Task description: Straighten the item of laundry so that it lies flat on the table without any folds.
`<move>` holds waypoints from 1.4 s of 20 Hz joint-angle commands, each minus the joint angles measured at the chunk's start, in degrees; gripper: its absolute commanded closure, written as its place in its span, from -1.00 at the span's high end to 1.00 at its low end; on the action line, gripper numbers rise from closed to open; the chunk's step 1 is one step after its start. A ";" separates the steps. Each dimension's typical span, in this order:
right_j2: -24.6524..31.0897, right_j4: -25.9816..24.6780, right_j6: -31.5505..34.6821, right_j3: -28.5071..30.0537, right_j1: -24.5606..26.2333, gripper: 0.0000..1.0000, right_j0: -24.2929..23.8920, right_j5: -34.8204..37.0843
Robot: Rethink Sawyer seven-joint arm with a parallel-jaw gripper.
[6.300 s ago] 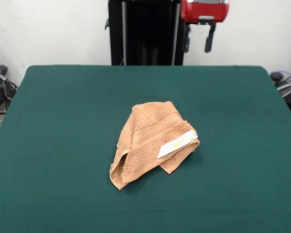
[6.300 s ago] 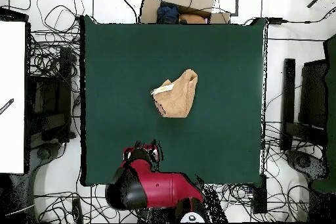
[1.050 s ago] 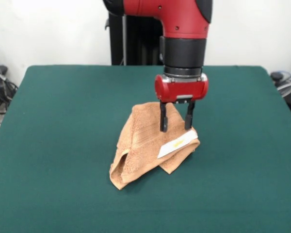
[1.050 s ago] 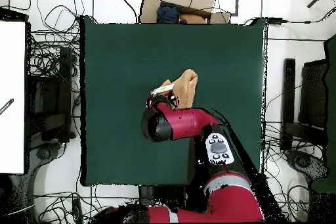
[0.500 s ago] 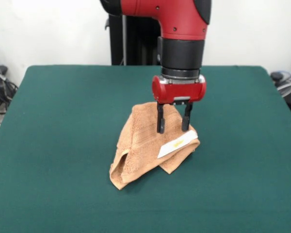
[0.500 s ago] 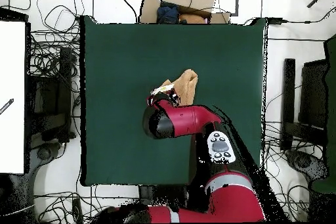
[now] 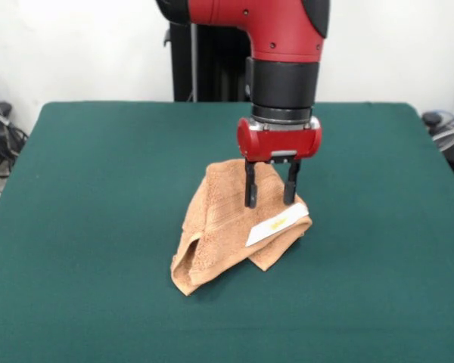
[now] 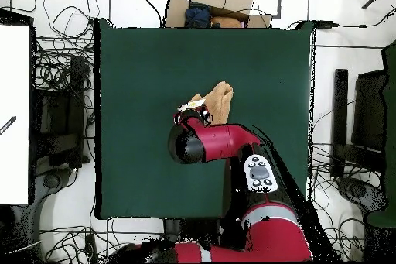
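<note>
The orange-tan towel [image 7: 227,231] lies crumpled and folded over itself near the middle of the green table [image 7: 83,197]. A white tag with yellow print [image 7: 276,224] shows on its right fold. My gripper [image 7: 270,204] is open and hangs right over the towel's upper right part, its two black fingers [image 7: 250,189] straddling the cloth beside the tag. In the overhead view the red arm covers part of the towel [image 8: 220,100], and the gripper itself is visible at the end of the arm.
The robot's black pedestal [image 7: 212,53] stands behind the table's far edge. Cables and equipment [image 8: 58,83] lie on the floor on both sides of the table. A cardboard box [image 8: 213,1] sits beyond the table's edge opposite the robot.
Since 6.3 s ago the arm has come from its drawn-back place at the table's far side down over the towel. In the last half second nothing has visibly moved.
</note>
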 commanded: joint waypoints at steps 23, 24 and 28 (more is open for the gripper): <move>1.42 2.25 7.43 1.84 -2.66 1.00 2.56 6.82; 1.51 2.39 7.44 1.84 -2.54 1.00 2.44 6.94; 1.09 2.90 7.71 1.44 -2.04 1.00 2.97 7.47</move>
